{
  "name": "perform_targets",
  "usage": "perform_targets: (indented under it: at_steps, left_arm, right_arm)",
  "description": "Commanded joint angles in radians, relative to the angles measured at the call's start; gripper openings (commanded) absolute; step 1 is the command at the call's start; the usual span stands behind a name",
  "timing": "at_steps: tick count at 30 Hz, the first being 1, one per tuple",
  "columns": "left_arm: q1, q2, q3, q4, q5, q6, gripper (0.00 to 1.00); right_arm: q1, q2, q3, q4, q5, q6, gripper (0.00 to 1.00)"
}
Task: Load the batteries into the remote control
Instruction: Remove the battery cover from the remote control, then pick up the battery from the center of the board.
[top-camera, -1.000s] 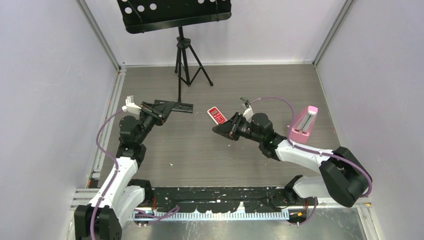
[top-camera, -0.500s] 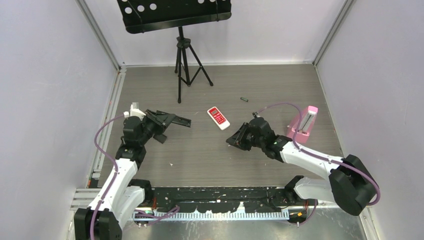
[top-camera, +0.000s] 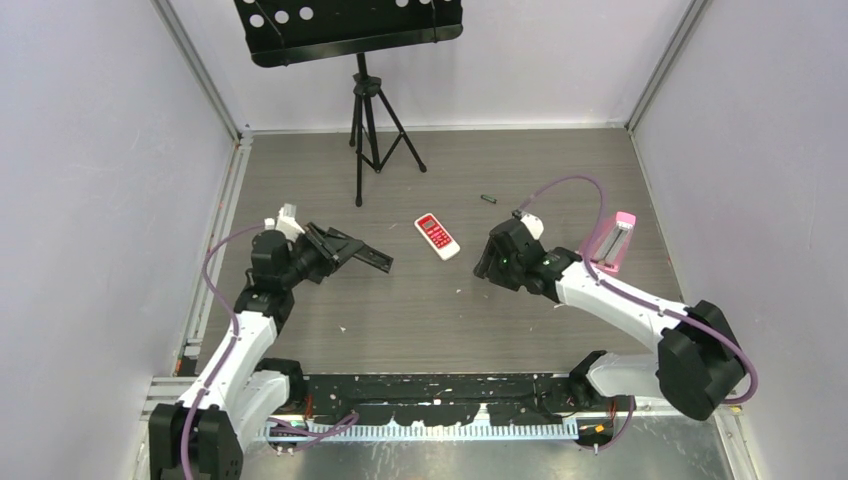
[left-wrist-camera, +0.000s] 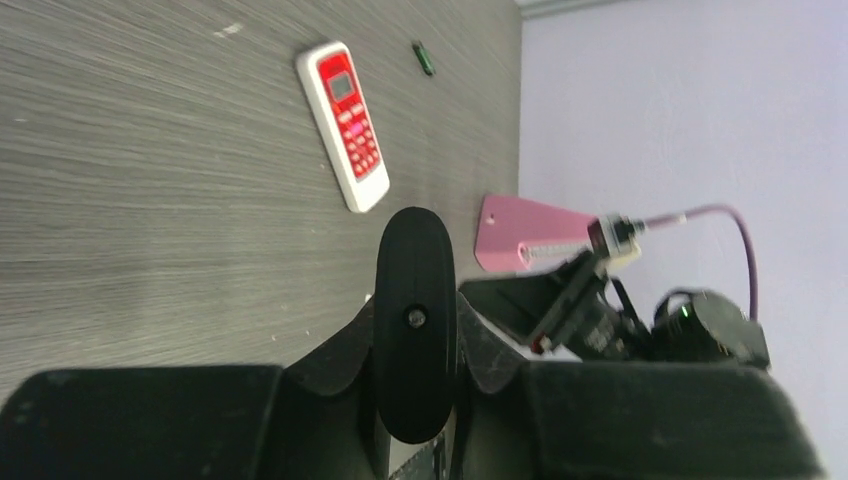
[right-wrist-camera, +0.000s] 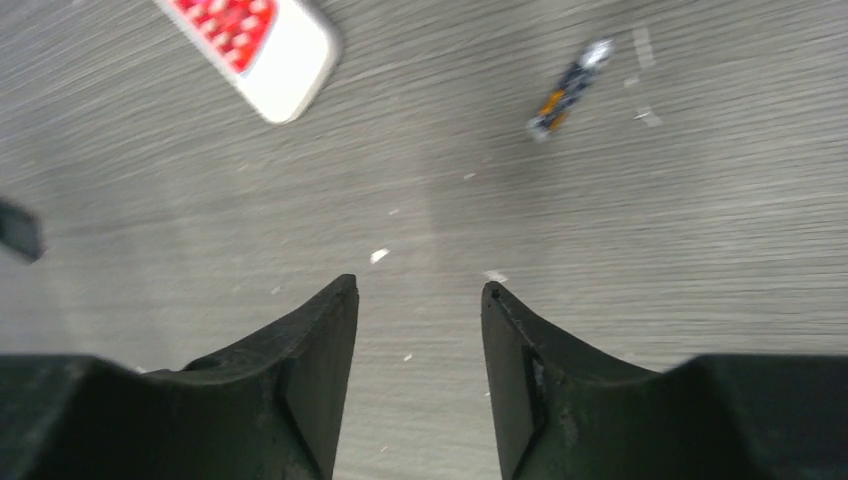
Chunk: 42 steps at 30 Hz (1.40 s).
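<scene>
Spanning the scene: the grey wood-grain table (top-camera: 420, 320) carried everything.
Music stand (top-camera: 350, 30): it stood at the far side, well apart from the work.
Left end effector (top-camera: 338, 247): it was closed on a long black object (top-camera: 372, 258), held above the table. Whether that was a remote, I could not tell.
Right end effector (right-wrist-camera: 415, 300): its fingers were parted and held nothing, low over bare table.
Pink case (top-camera: 612, 240): it sat beside the right arm, showing a grey recess.
Remote control (top-camera: 436, 235): red and white, it lay keys-up mid-table, touched by neither arm.
Battery (right-wrist-camera: 565, 90): one dark cell lay loose beyond the remote; another lay near the right fingers.
Step in hand: apparently the reach for a battery, with none loaded.
Next move: probably carrying the right fingers over the nearer cell, squaring them across it, and closing low.
</scene>
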Motion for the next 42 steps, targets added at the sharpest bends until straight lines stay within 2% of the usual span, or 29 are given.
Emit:
perform_targets:
  at_steps: [1, 6, 11, 18, 23, 29, 32, 42]
  left_arm:
    - [-0.036, 0.02, 0.016, 0.135, 0.155, 0.041, 0.0]
    - [-0.112, 0.025, 0.001, 0.204, 0.18, 0.059, 0.0]
    - [-0.176, 0.031, -0.029, 0.343, 0.236, 0.077, 0.0]
    - [-0.197, 0.001, -0.076, 0.51, 0.339, 0.087, 0.0]
    - [-0.197, -0.04, -0.087, 0.518, 0.356, 0.109, 0.0]
    - [-0.197, -0.061, -0.104, 0.517, 0.35, 0.126, 0.0]
    - [-0.197, -0.065, -0.105, 0.516, 0.341, 0.128, 0.0]
    - [-0.197, -0.067, -0.098, 0.488, 0.323, 0.139, 0.0]
  right_arm:
    - [-0.04, 0.069, 0.066, -0.107, 0.172, -0.074, 0.51]
    - [-0.089, 0.155, 0.098, -0.107, 0.199, -0.09, 0.48]
    - [-0.121, 0.245, 0.143, -0.098, 0.225, -0.111, 0.5]
    - [-0.174, 0.307, 0.166, -0.059, 0.202, -0.123, 0.52]
    - [-0.199, 0.357, 0.196, -0.051, 0.184, -0.128, 0.51]
    - [-0.209, 0.396, 0.21, -0.052, 0.158, -0.127, 0.34]
    - [-0.211, 0.399, 0.207, -0.053, 0.14, -0.123, 0.3]
    - [-0.212, 0.387, 0.226, -0.062, 0.106, -0.131, 0.36]
